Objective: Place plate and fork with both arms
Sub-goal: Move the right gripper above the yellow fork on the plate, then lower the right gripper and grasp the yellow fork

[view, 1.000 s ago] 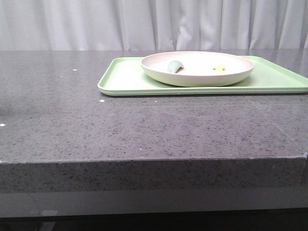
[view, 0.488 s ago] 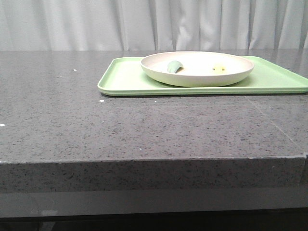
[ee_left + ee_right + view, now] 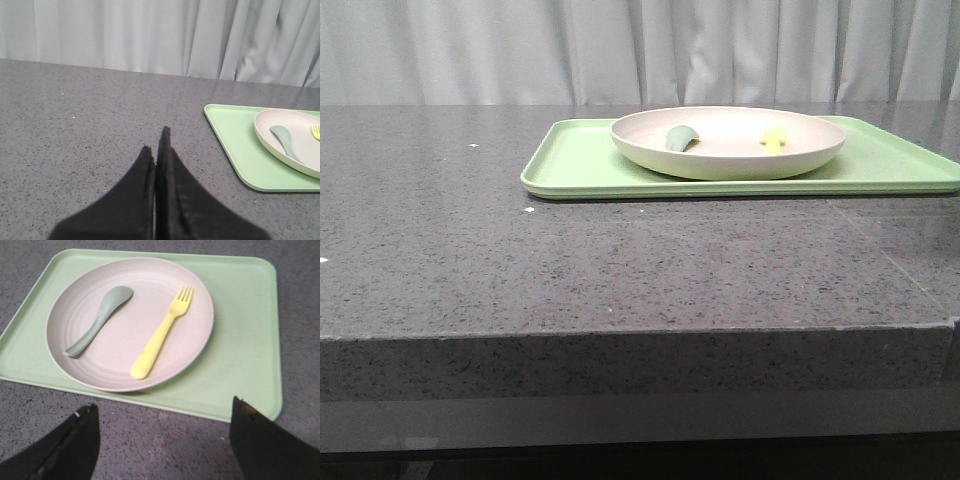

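Observation:
The cream plate [image 3: 728, 141] sits on a light-green tray [image 3: 580, 165] at the back right of the table; it also shows in the right wrist view [image 3: 120, 360] and the left wrist view [image 3: 300, 147]. The pale-yellow fork [image 3: 161, 334] lies in the plate, its tines pointing away from me; only a small yellow part of the fork [image 3: 774, 140] shows in the front view. My right gripper [image 3: 163, 412] is open and empty, above the table just short of the tray's near edge. My left gripper [image 3: 156, 141] is shut and empty, over bare table left of the tray. Neither gripper shows in the front view.
A grey-green spoon [image 3: 100, 317] lies in the plate left of the fork; it also shows in the front view [image 3: 681, 137]. The tray [image 3: 245, 340] lies on the grey speckled table [image 3: 620, 260]. A white curtain [image 3: 640, 50] hangs behind the table.
The tray and plate appear shifted very slightly left in the front view, and more of the fork's yellow shows. Nothing was gripped or let go.

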You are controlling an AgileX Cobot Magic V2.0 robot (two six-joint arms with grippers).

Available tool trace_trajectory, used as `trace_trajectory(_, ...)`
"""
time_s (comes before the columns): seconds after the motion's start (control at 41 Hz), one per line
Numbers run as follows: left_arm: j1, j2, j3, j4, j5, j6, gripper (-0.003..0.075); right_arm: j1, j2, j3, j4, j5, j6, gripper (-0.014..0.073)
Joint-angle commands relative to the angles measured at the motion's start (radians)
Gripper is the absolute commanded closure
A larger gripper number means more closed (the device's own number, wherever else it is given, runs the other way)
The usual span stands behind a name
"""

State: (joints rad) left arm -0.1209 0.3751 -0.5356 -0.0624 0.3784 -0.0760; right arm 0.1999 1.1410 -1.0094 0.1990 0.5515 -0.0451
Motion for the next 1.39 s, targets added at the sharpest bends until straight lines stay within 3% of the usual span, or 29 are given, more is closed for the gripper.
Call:
trace_trajectory(0.0, 0.005, 0.006, -0.026, -0.001, -0.084, 0.002, 0.0738, 0.025, 0.12, -0.142, 0.011, 0.012, 0.002, 0.0032)
trace_trajectory(0.244, 0.005, 0.006, -0.026, -0.001, -0.084, 0.002, 0.0738, 0.045, 0.413, -0.401, -0.041, 0.163, 0.154, 0.0033)
trace_trajectory(0.39, 0.005, 0.006, -0.026, -0.001, -0.084, 0.002, 0.0738, 0.045, 0.509, -0.484, -0.064, 0.181, 0.189, 0.0042)
trace_trajectory(0.585, 0.005, 0.006, -0.026, 0.0, -0.084, 0.002, 0.0738, 0.046, 0.583, -0.548, -0.063, 0.202, 0.199, 0.0095)
trace_trajectory(1.098, 0.005, 0.006, -0.024, 0.009, -0.084, 0.002, 0.0738, 0.064, 0.71, -0.602, -0.063, 0.206, 0.199, 0.0097)
trace_trajectory(1.22, 0.005, 0.006, -0.024, 0.009, -0.084, 0.002, 0.0738, 0.064, 0.711, -0.602, -0.063, 0.206, 0.199, 0.0144)
trace_trajectory(1.366, 0.005, 0.006, -0.024, 0.009, -0.084, 0.002, 0.0738, 0.064, 0.711, -0.602, -0.063, 0.21, 0.199, 0.0274)
